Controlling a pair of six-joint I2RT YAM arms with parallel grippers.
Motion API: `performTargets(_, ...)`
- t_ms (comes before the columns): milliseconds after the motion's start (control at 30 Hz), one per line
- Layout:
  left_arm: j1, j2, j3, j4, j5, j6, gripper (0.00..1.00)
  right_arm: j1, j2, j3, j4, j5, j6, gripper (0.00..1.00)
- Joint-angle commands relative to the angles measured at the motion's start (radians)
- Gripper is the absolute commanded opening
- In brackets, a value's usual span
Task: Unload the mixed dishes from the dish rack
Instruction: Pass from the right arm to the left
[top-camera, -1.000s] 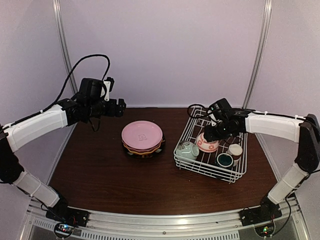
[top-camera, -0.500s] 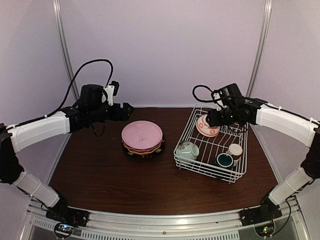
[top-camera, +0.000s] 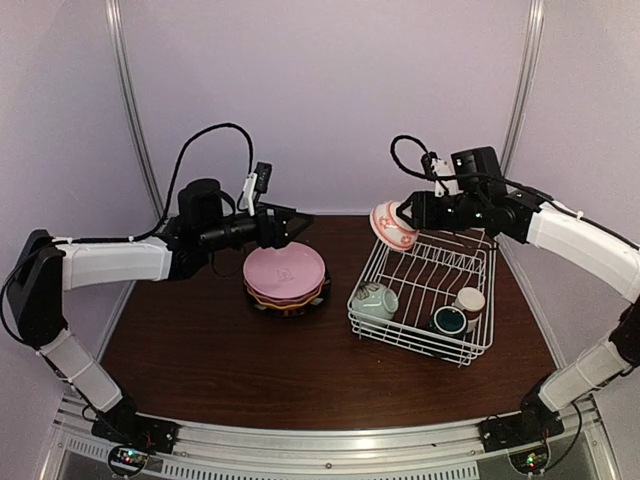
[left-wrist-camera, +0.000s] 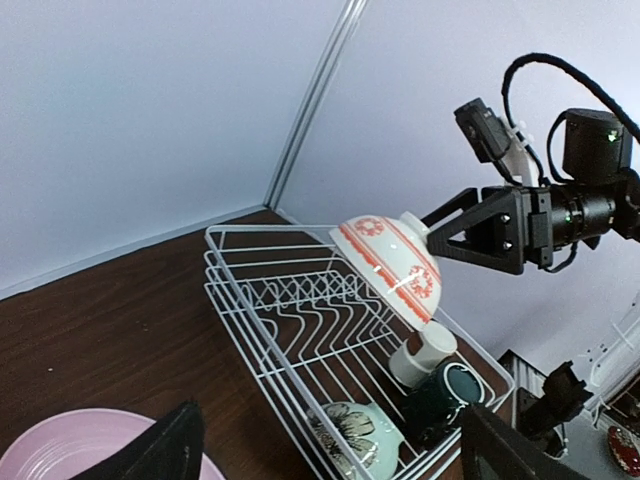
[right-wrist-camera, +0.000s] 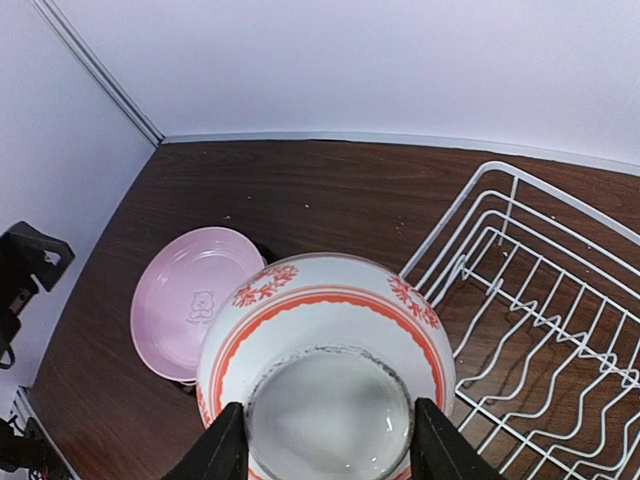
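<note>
My right gripper (top-camera: 407, 214) is shut on the foot of the red-patterned bowl (top-camera: 392, 226), holding it tilted in the air above the far left corner of the dish rack (top-camera: 414, 337). In the right wrist view the bowl (right-wrist-camera: 325, 330) fills the space between my fingers (right-wrist-camera: 226, 448). In the rack lie a pale green bowl (top-camera: 375, 299), a white cup (top-camera: 468, 301) and a dark teal cup (top-camera: 449, 320). The pink plates (top-camera: 285, 271) are stacked on the table left of the rack. Above that stack's far edge, my left gripper (top-camera: 291, 225) hangs open and empty, facing the rack (left-wrist-camera: 262, 335).
Beneath the pink plates, a yellow rim and a black rim (top-camera: 290, 303) show at the stack's front edge. Slanted frame poles (top-camera: 135, 120) stand at both back corners against the pale walls. A black cable (top-camera: 408, 150) loops above my right wrist.
My right gripper has lifted the red-patterned bowl out of the rack, up and to the left. My left arm has reached rightward to above the plate stack.
</note>
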Motion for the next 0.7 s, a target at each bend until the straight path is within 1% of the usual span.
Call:
performTargets(0,-0.035,0.064,-0.005,0.233,0.143,-0.073,0.88,0.003,-0.039,0.021,0.159,-0.131,0.076,0.38)
performTargets(133,-0.061,0.119,0.011,0.35,0.188,-0.15,0.84,0.018,-0.038,0.024,0.188,-0.16,0.092,0.38)
performTargets(400,-0.118,0.196,0.087,0.369,0.232,-0.165,0.73,0.044,-0.048,0.007,0.247,-0.199,0.124,0.37)
performTargets(567,-0.14,0.235,0.107,0.43,0.259,-0.216,0.68,0.063,-0.052,-0.029,0.307,-0.233,0.159,0.37)
performTargets(667,-0.15,0.252,0.11,0.492,0.266,-0.259,0.63,0.077,-0.051,-0.038,0.326,-0.241,0.169,0.37)
